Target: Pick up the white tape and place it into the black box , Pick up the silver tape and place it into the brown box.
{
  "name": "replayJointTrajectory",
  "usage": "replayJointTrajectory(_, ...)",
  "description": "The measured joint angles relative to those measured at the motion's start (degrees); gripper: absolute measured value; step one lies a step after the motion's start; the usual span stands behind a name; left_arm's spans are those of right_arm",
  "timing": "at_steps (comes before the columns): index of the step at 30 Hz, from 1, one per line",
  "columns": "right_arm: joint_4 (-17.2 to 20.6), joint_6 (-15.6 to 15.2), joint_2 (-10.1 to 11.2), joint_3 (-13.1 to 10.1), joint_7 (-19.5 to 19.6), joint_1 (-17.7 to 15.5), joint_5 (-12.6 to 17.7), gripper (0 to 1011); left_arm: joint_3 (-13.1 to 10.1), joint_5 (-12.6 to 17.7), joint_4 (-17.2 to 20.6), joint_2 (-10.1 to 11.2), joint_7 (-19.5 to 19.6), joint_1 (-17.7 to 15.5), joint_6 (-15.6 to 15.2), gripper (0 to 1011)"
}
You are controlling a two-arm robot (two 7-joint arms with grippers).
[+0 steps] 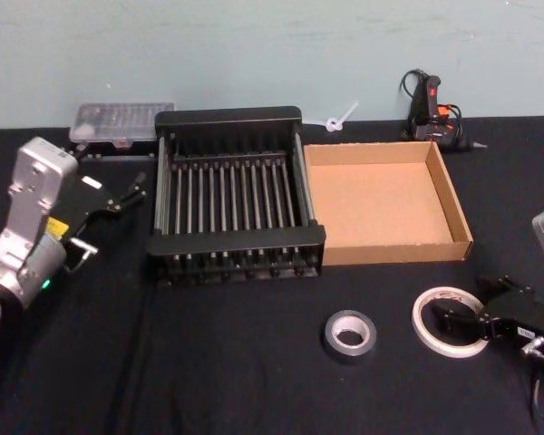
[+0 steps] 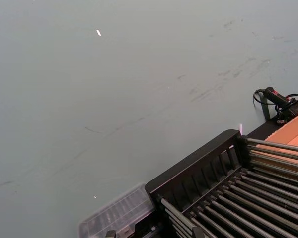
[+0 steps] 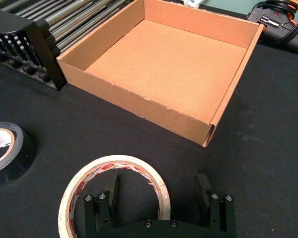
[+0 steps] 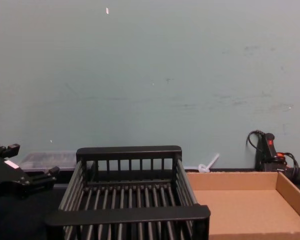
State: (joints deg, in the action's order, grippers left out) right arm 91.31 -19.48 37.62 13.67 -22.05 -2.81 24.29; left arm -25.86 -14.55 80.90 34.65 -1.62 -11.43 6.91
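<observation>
**Right gripper straddling the rim of the white tape; left arm idle beside the crate**

The right gripper (image 3: 159, 191) is low over the black cloth-covered table (image 1: 236, 362) at its near right, fingers (image 3: 109, 191) spread apart and closed on nothing. In the right wrist view one finger stands inside the hole of the flat white roll of tape with reddish print (image 3: 114, 171), and the other stands outside the ring, so the roll's wall lies between them; contact with the fingers cannot be judged. In the head view the white tape (image 1: 428, 313) lies flat on the table under the same gripper (image 1: 467, 322).

Just beside the white roll, on its left, lies the dull grey-silver roll of tape with a dark centre hole (image 1: 349, 335), also flat and apart from it. Beyond both rolls sits the wide, shallow tan cardboard box (image 1: 385, 201), holding nothing, and touching its left wall is the black slatted plastic crate (image 1: 231, 204).

The left gripper (image 1: 118, 198) hovers left of the crate with its fingers parted, holding nothing. Left of the crate's far end rests a clear plastic case (image 1: 120, 122); behind the cardboard box stands a black and orange hand tool (image 1: 431, 109).
</observation>
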Motion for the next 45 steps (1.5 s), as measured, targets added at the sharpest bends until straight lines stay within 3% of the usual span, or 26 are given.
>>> replayJointTrajectory(32,0.1,0.2,0.1,0.0,0.0,-0.1,0.0,993,0.0,0.0,0.0,0.0,0.0,0.0,0.0,1001)
replayJointTrajectory(38,0.1,0.2,0.1,0.0,0.0,-0.1,0.0,862,0.0,0.0,0.0,0.0,0.0,0.0,0.0,1001)
replayJointTrajectory(45,0.1,0.2,0.1,0.0,0.0,-0.1,0.0,613,0.0,0.0,0.0,0.0,0.0,0.0,0.0,1002)
